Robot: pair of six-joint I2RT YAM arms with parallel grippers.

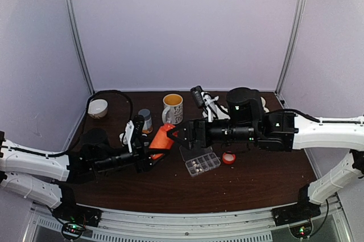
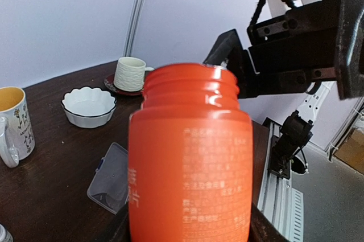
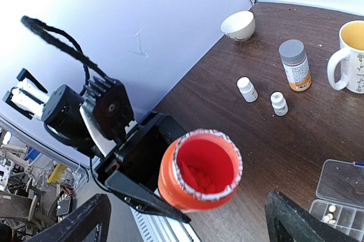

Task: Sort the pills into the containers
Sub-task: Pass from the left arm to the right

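Uncapped bottle (image 1: 161, 139) is clamped by left gripper (image 1: 149, 152) at frame centre, presumably for pouring. Right gripper (image 1: 173, 135) is spread wide at its mouth.

Top external: fixed, high behind both arm bases, facing down over the table (image 1: 170, 191) to its far edge; distant, whole surface seen.
Left wrist: tight behind the orange bottle (image 2: 190, 156), facing the right edge.
Right wrist: close above that bottle's mouth, facing the left edge.
Shared by all: bottle, mug (image 1: 173, 107), pill box (image 1: 202, 164).
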